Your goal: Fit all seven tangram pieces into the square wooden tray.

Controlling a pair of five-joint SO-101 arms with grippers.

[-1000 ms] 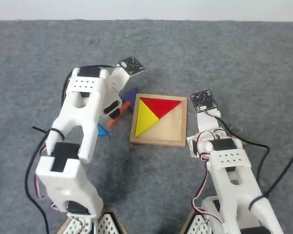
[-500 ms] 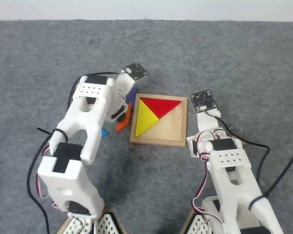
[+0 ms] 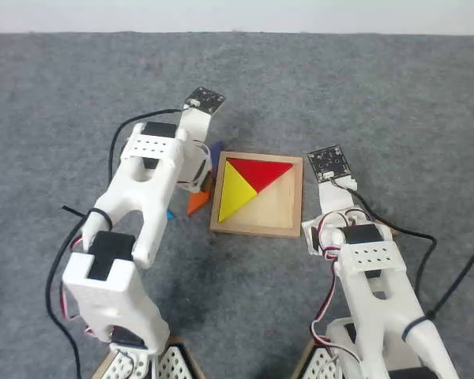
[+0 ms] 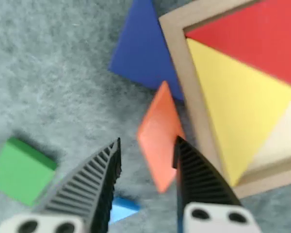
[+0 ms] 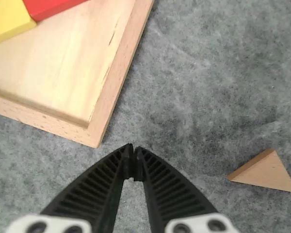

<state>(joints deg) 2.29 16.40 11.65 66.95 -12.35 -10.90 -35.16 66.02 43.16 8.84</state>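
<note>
L gripper [image 4: 147, 142] is hovering w/ jaws part-open, empty, over the orange piece [image 4: 157, 131], which is lying on the carpet against the outer rim of the tray [image 4: 182, 82], beside the blue piece [image 4: 143, 53]; the green square [image 4: 19, 170] and lt-blue piece [image 4: 122, 208] are lying nearby. Red triangle [image 4: 252, 39] and yellow triangle [image 4: 237, 116] are sitting inside the tray. R gripper [image 5: 134, 151] is hanging w/ jaws closed on nothing near a tray corner, w/ a wood-coloured triangle [image 5: 264, 172] lying close by.

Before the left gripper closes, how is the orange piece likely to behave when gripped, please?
Probably rigid and light: the orange piece looks thin and solid. Flat, it shouldn't roll. Its slanted edges might twist in the left gripper.
</note>
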